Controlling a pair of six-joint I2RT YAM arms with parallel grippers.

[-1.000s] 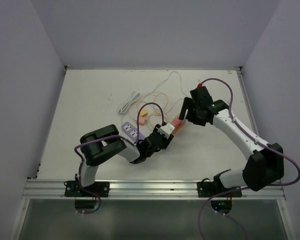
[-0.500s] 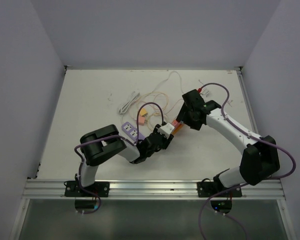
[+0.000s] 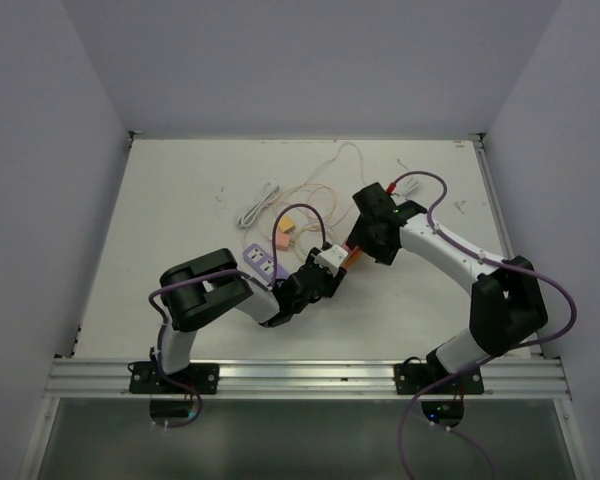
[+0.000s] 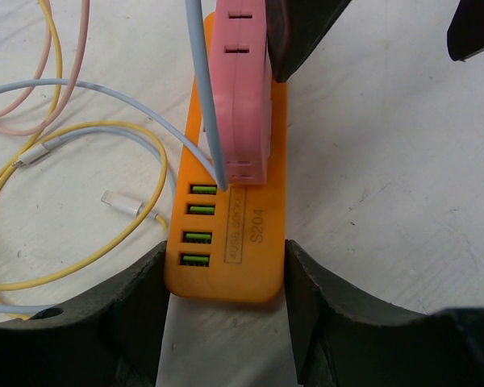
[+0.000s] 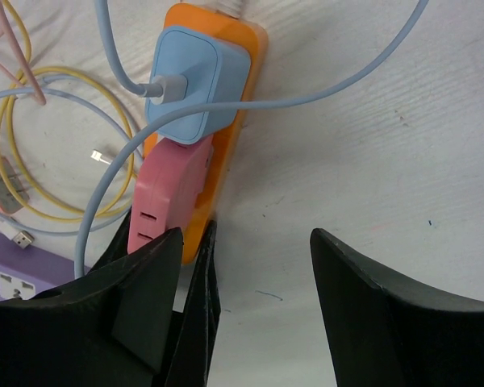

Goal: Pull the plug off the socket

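Note:
An orange USB socket strip lies flat on the table. A pink plug and a light blue plug with a blue cable sit in it. My left gripper is shut on the strip's near end, a finger pressed on each side. My right gripper hangs open just above the strip's other end. Its left finger is over the pink plug's tip. Bare table shows between its fingers, which touch nothing.
Yellow, pink and blue cables loop on the table left of the strip. A purple power strip and a small pink block lie nearby, with a coiled white cable further back. White walls enclose the table.
My right arm has swung left and lowered toward the orange strip, bringing its open gripper over the plugs. The left arm and the strip have not moved.

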